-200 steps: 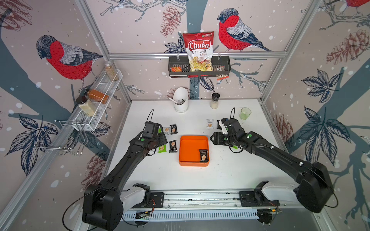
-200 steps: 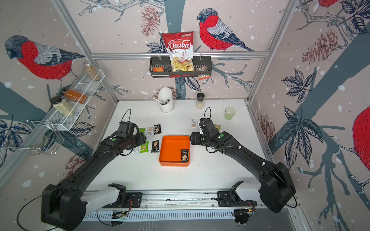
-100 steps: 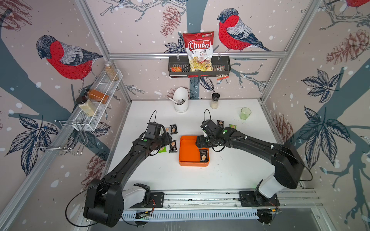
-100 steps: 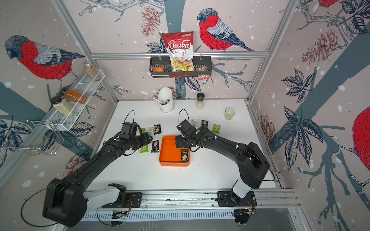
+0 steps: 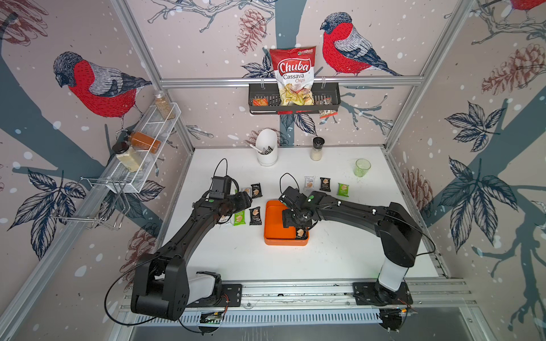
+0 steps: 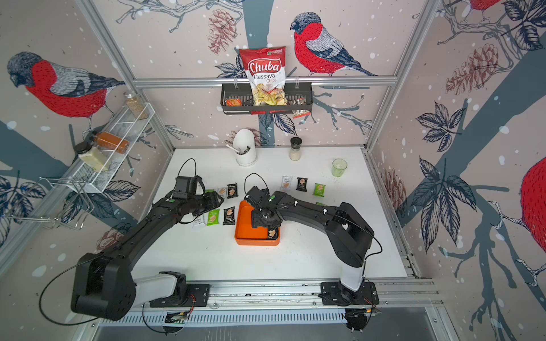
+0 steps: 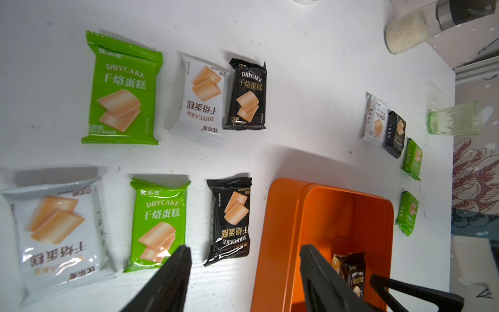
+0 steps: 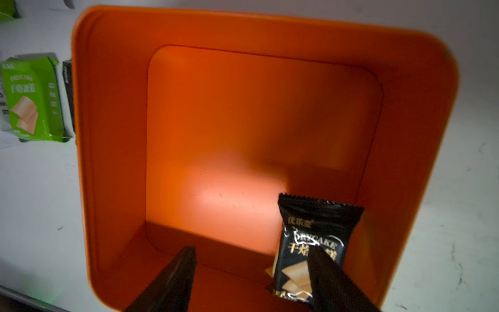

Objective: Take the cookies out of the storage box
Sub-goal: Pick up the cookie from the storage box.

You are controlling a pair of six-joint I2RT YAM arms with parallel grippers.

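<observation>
Two small black sealed cookie packets (image 5: 300,233), printed with a tan cracker, are lying one partly under the other in the near right corner of the shallow square orange plastic storage box (image 5: 271,227). The right gripper (image 8: 251,251) is hanging just above that corner, its jaws standing well apart and gripping nothing. In the right wrist view one finger (image 8: 332,281) is crossing in front of the upper packet, but whether it is touching cannot be told.

Ten more packets are lying on the white table (image 5: 325,259): six in two rows (image 7: 122,89) left of the box and four to its far right. The left wrist view is showing all four, including a green packet (image 7: 407,213) just right of the box, which the right arm is largely hiding in both top views.

The left gripper (image 7: 244,250) is hovering, jaws likewise wide and empty, over the rows of packets left of the box. The right arm is bending at a raised elbow, its forearm reaching left over the box. The left arm is stretching far and rightward, wrist turned toward the box.
</observation>
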